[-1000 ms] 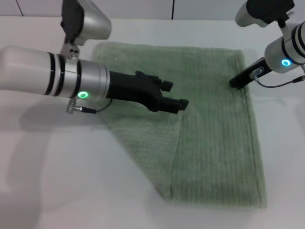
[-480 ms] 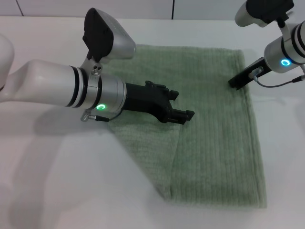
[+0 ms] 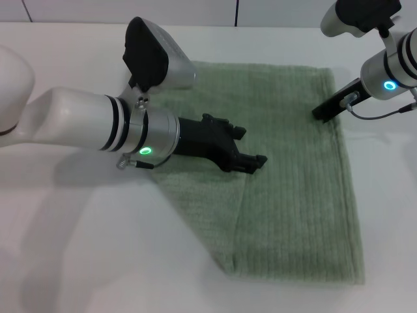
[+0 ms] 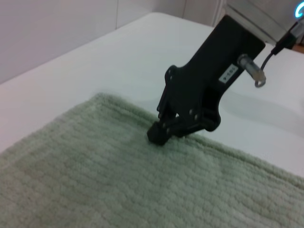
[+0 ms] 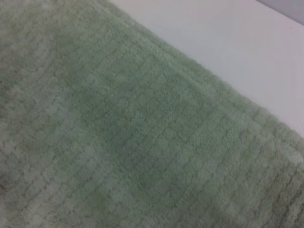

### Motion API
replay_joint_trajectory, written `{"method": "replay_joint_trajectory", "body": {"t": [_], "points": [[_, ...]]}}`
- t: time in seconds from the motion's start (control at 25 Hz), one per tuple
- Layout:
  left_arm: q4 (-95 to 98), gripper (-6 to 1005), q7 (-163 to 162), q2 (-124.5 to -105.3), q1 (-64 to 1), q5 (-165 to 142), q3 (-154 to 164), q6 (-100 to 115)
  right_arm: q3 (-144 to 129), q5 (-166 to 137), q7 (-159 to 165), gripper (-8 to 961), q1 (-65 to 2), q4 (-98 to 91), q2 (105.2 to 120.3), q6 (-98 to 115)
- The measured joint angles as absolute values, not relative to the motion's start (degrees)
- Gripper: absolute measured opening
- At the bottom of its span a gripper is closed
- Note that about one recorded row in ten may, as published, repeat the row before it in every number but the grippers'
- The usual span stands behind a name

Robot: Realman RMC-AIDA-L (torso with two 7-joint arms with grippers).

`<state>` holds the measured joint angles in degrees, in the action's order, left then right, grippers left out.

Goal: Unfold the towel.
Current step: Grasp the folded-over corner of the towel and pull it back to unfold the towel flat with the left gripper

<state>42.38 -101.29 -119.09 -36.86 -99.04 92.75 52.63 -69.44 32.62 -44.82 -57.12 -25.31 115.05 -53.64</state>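
Note:
The pale green towel [image 3: 296, 195] lies flat on the white table [image 3: 78, 248]. Its near-left part is folded over in a diagonal flap [image 3: 202, 195]. My left gripper [image 3: 251, 147] is open and empty, low over the middle of the towel by the flap's inner edge. My right gripper [image 3: 320, 114] is shut, with its tip resting on the towel's right hem near the far right corner. The left wrist view shows that tip [image 4: 159, 134] on the towel [image 4: 95, 180]. The right wrist view shows towel [image 5: 142, 142], its hem and white table beyond.
Bare white table [image 4: 85, 61] surrounds the towel on all sides. A wall with panel seams runs along the table's far edge [image 3: 234, 10]. A cable [image 3: 381, 116] hangs by my right wrist.
My left arm has reached farther right and a little nearer across the towel, its gripper still open. The right arm and the towel have not moved.

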Motion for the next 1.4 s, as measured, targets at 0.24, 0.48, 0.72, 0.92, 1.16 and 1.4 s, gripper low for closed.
{"method": "replay_joint_trajectory", "body": {"t": [0.24, 0.48, 0.72, 0.92, 1.16, 1.4], "points": [[42.2, 739, -101.3, -119.09, -36.9, -99.0, 96.6, 50.4, -69.5, 32.6, -44.8, 0, -57.1, -25.3, 115.05, -53.6], [42.1, 739, -101.2, -119.09, -36.9, -99.0, 98.6, 48.9, -69.6, 32.6, -44.8, 0, -57.0, -25.3, 115.07, -53.7], [42.4, 693, -101.4, -119.08, -36.9, -99.0, 101.2, 46.1, -69.6, 32.6, -44.8, 0, -56.9, -25.4, 115.13, -53.8], [43.2, 538, -101.5, -119.05, -36.8, -99.1, 101.8, 45.9, -69.7, 32.6, -44.8, 0, -56.8, -25.5, 115.14, -53.8], [44.6, 221, -101.4, -118.75, -36.2, -99.4, 101.8, 46.6, -69.3, 32.6, -45.6, 0, -56.7, -25.4, 115.14, -53.8], [44.9, 80, -101.5, -118.55, -36.3, -99.6, 101.4, 48.2, -69.3, 32.4, -45.6, 0, -56.8, -25.3, 115.14, -53.7]]}}
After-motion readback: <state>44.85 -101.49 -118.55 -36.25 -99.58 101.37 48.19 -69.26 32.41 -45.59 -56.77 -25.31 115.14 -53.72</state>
